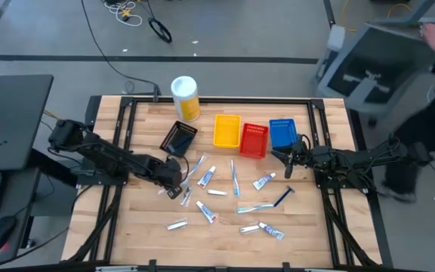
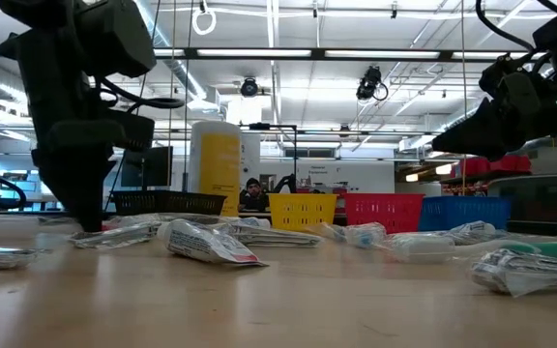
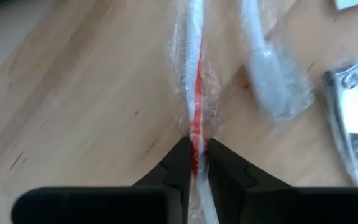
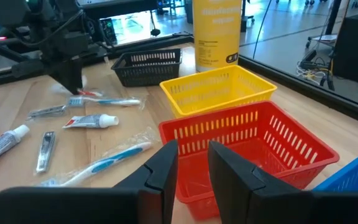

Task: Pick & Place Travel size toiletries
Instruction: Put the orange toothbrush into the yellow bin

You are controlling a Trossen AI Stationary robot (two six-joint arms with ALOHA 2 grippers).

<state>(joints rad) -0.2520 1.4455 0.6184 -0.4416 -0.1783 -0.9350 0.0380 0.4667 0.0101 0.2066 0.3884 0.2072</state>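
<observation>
Several travel size toiletries lie scattered on the wooden table [image 1: 127, 227]: toothpaste tubes [image 1: 206, 177], wrapped toothbrushes [image 1: 255, 207], a dark blue razor [image 1: 282, 198]. My left gripper [image 1: 178, 183] stands low at the left of the pile, pointing steeply down, shut on a red-and-white toothbrush [image 3: 194, 93] in a clear wrapper. My right gripper [image 4: 192, 155] hangs open, nothing between its fingers, above the table just in front of the blue tray. My left gripper pinches the toothbrush's handle [image 3: 196, 146], at its red stretch, between its two fingers, clear wrapper and all. The fingers come from above, pointing steeply down. The toothbrush lies flat on the table and runs on away from the fingertips.
Black [image 1: 178, 137], yellow [image 1: 226, 131], red [image 1: 253, 140] and blue [image 1: 282, 134] trays stand in a row at the far side, with a tall yellow canister [image 1: 185, 97] behind. A nail clipper [image 3: 350, 118] and another wrapped toothbrush [image 3: 269, 68] lie close to the held one.
</observation>
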